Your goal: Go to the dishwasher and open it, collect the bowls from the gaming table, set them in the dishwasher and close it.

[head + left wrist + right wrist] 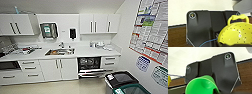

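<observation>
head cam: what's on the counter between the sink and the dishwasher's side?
In the head view, the white countertop between the sink and the stretch above the open dishwasher looks bare; small items sit further right.

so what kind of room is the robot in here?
Most likely an office kitchenette. A white counter holds a steel sink, an open dishwasher sits beneath it, wall cabinets hang above, and lidded bins stand under posters.
</observation>
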